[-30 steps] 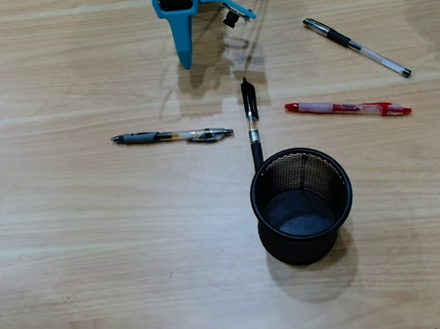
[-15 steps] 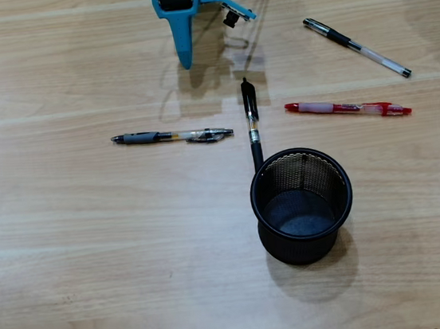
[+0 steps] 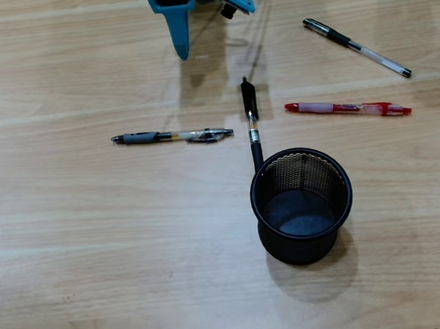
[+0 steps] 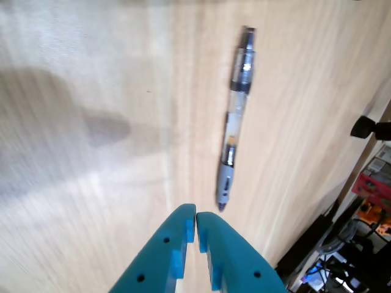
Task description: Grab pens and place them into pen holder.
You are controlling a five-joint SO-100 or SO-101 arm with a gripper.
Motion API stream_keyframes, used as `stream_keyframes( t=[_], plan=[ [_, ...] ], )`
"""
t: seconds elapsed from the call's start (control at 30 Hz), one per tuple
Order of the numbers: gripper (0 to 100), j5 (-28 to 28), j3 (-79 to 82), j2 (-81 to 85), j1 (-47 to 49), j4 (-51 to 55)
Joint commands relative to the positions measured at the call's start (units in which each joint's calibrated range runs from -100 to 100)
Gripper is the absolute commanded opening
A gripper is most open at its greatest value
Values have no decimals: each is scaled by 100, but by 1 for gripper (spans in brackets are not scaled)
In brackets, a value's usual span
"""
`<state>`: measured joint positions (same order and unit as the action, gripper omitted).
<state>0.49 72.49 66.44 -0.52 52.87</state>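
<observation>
The light wooden table (image 3: pixel 96 268) fills the overhead view. Nearest the bottom edge stands the pen holder (image 3: pixel 302 203), a black mesh cup with nothing in it. The black pen (image 3: pixel 252 124) touches its rim from above. Left of the cup lies the grey-sleeved pen (image 3: pixel 172 136); right lies the red pen (image 3: pixel 347 108). Farther up is the black-capped pen (image 3: pixel 356 46). No writing can be read. At the top, the blue gripper (image 4: pixel 196 222) has its fingers pressed together, holding nothing.
</observation>
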Motion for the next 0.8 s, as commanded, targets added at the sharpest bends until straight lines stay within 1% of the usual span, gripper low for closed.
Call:
stream_keyframes(
  t=[0.0, 0.17, 0.23, 0.3, 0.43, 0.5, 0.6, 0.77],
  plan=[
    [2, -23, -1086, -975, 11, 11],
    [2, -28, -2073, -2275, 20, 39],
    [2, -70, -2553, -2818, 20, 303],
    [2, -400, -3150, -3353, 11, 831],
    [2, -1280, -4607, -4398, 11, 2180],
    [2, -1526, -5295, -4873, 11, 2699],
    [2, -1589, -6181, -5536, 57, 3046],
    [2, -1589, -7059, -6309, 386, 3064]
  ],
)
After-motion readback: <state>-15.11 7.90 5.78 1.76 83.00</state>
